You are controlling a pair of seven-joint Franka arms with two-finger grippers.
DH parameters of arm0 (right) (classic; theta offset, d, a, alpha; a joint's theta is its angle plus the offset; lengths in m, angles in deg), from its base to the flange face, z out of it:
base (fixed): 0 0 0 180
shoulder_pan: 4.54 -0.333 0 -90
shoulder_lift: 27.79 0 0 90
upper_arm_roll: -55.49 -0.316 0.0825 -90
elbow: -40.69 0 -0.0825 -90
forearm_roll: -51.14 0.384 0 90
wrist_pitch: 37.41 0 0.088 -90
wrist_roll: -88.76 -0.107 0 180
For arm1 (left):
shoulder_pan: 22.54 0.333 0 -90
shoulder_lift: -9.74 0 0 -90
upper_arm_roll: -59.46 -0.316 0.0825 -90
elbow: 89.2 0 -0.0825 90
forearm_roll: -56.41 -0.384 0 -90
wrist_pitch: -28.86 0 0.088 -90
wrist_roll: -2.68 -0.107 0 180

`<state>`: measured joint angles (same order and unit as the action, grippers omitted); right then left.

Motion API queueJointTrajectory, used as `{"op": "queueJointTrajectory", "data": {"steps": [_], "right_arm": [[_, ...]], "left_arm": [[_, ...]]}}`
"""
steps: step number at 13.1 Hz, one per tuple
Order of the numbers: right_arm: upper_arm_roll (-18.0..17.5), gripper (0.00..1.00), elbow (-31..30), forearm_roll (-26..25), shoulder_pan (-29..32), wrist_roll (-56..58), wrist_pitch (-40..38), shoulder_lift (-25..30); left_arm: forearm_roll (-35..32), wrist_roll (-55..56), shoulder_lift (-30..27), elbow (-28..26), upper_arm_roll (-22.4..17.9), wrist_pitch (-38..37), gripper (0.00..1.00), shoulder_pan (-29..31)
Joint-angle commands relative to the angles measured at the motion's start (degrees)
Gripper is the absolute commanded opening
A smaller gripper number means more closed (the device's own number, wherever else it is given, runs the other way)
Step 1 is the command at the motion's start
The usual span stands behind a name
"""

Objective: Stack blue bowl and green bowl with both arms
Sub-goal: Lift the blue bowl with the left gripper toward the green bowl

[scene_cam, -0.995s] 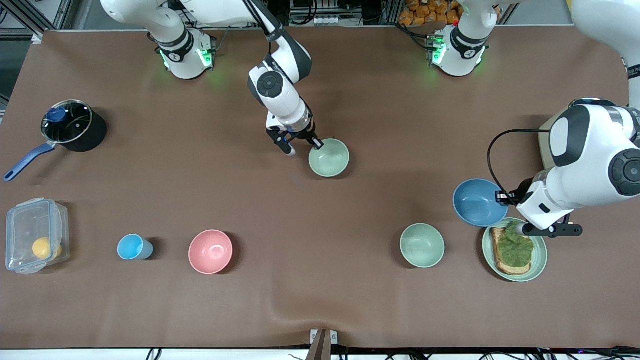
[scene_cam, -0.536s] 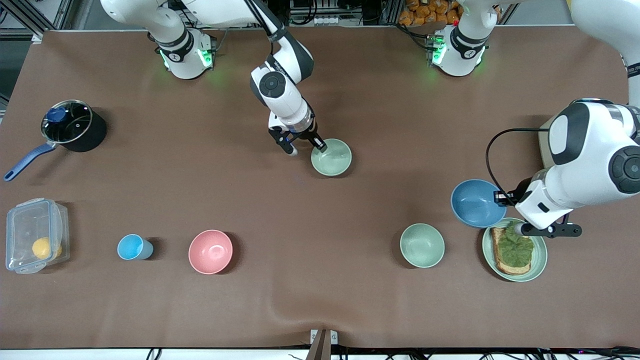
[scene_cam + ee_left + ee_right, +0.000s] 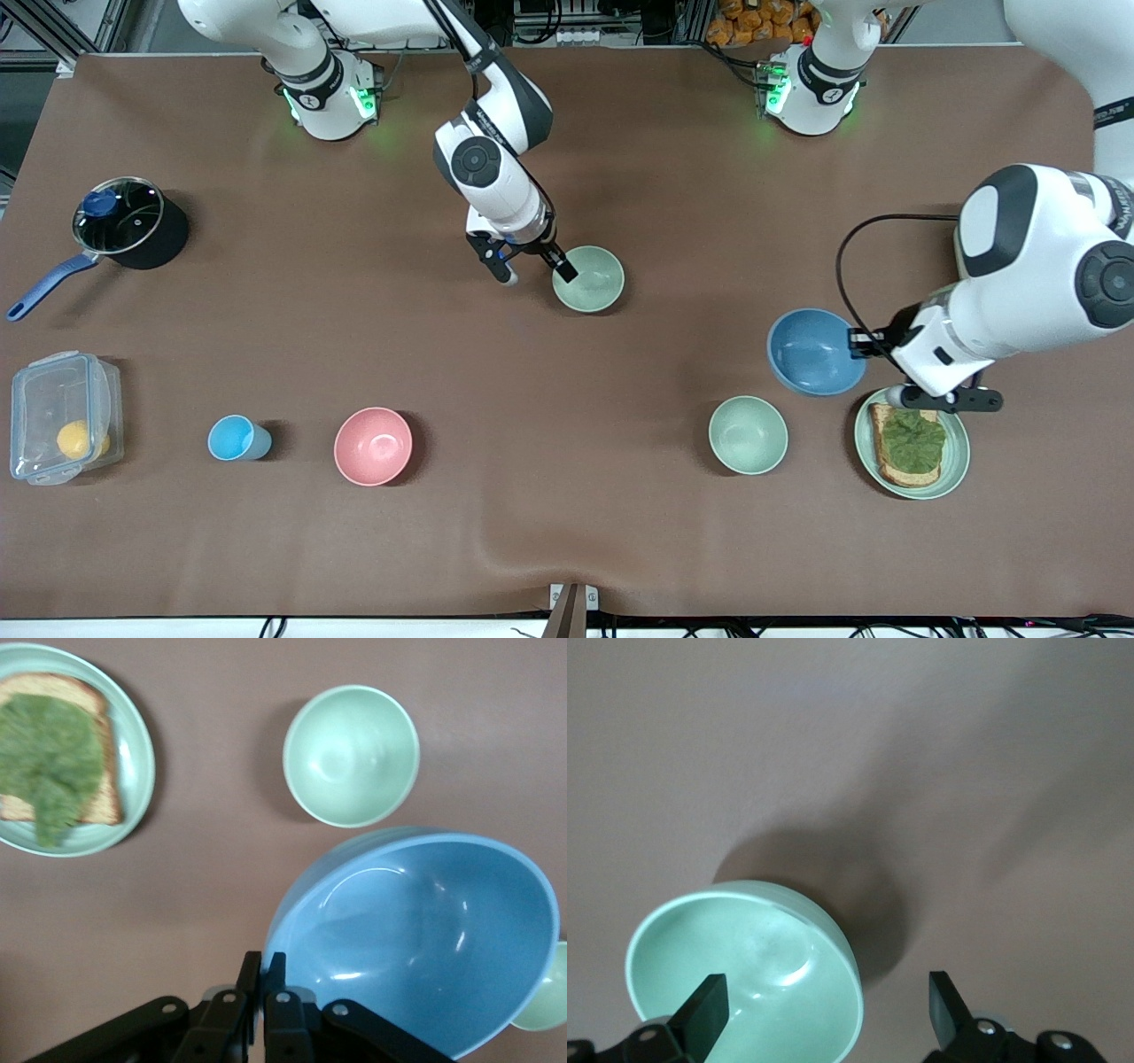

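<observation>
The blue bowl hangs tilted above the table, beside the toast plate. My left gripper is shut on its rim. In the left wrist view the gripper pinches the rim of the blue bowl. The sage-green bowl sits mid-table. My right gripper is open astride its rim. In the right wrist view the gripper has one finger over the inside of the bowl and the other outside it.
A mint-green bowl and a green plate with toast lie near the blue bowl. A pink bowl, a light-blue cup, a clear box and a lidded pot are toward the right arm's end.
My left gripper has carried the blue bowl toward the middle of the table, away from the plate. My right gripper has opened at the green bowl's rim and has shifted slightly.
</observation>
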<state>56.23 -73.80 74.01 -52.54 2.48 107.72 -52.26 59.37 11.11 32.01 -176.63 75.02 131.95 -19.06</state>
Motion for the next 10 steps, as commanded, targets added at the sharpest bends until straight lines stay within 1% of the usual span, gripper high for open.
{"op": "queueJointTrajectory", "data": {"steps": [1, 5, 8, 10], "right_arm": [[1.0, 1.00, 0.1, 0.6, 0.0, -6.1, -2.6, 1.0], [1.1, 1.00, 0.0, 1.6, 4.6, -7.1, -4.1, 0.1], [1.0, 1.00, -0.6, 2.3, 8.0, -6.8, -4.2, -0.6], [1.0, 1.00, -0.6, 6.0, 9.1, -5.7, -3.9, -0.8]], "left_arm": [[1.3, 6.3, -0.9, -1.6, 3.8, -1.4, 0.00, 0.0], [1.2, 16.2, -1.0, -4.7, 9.5, -0.6, 0.00, -0.7], [1.2, 20.5, -1.2, -8.1, 11.7, 0.9, 0.00, -1.6], [0.8, 24.7, -1.2, -10.6, 14.0, 2.4, 0.00, -1.6]]}}
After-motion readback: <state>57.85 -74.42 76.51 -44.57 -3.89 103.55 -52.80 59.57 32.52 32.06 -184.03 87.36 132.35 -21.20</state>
